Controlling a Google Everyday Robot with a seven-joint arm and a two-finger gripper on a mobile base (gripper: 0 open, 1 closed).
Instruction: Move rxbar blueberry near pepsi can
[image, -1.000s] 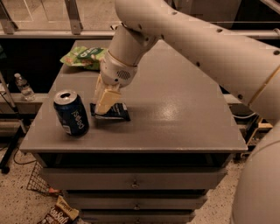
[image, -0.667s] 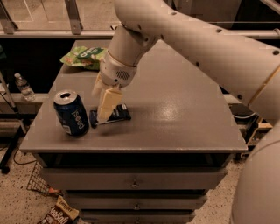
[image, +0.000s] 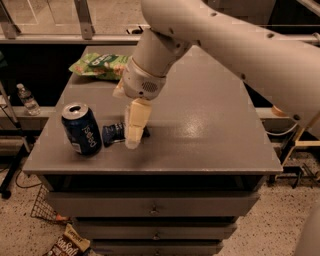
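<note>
The pepsi can (image: 81, 129) stands upright near the table's front left corner, blue with a silver open top. The rxbar blueberry (image: 113, 134) is a small dark navy bar just right of the can, a short gap from it, low at the table surface. My gripper (image: 133, 136) comes down from the big white arm and is open over the bar's middle. It hides the middle, so only the bar's left part and a sliver on the right show.
A green crinkled chip bag (image: 99, 65) lies at the back left of the grey table (image: 200, 140). A clear water bottle (image: 27, 99) stands off the table at left. A snack bag (image: 67, 245) lies on the floor below the drawers.
My gripper has moved a little right, away from the can, and the bar has not moved. The can has not moved.
</note>
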